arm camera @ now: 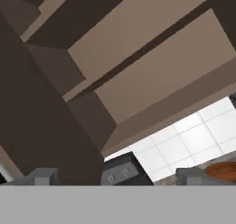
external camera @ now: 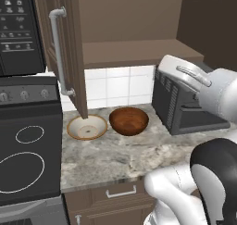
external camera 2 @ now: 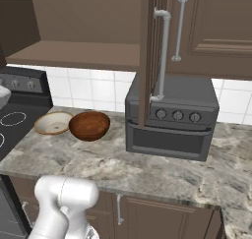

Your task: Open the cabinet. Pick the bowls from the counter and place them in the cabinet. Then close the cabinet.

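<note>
Bowls sit side by side on the grey-beige marbled stone counter (external camera: 115, 157), and we start close in and look farther back. Nearest to us, under the counter's thick front edge, is a brown drawer with a short silver handle (external camera: 121, 192). On the stone, near the white tiled wall (external camera: 118, 85), we see the shallow round bowl with a tan rim and a cream-white inside (external camera: 87, 127) and the deeper shiny reddish-brown wooden bowl (external camera: 128, 121). They are just beside each other, and we cannot tell if they touch. The black stovetop with white ring marks (external camera: 28, 159) is on the tan bowl's side, and the black toaster oven (external camera 2: 172, 117) stands on the wooden bowl's side. Up above, the dark brown wooden wall cabinet (external camera: 139, 29) has both doors with long silver bar handles (external camera: 65, 53) swung wide, so we can see its bare brown shelf. The next cabinet's door with its own silver bar handle (external camera 2: 216, 26) is closed flat. In the hand view, the two-finger gripper (arm camera: 120, 176) has its two small dark tips (arm camera: 42, 176) far apart with nothing between them, and it looks up at the shelves from below. A bit of the wooden bowl peeks in at that view's lower corner.
</note>
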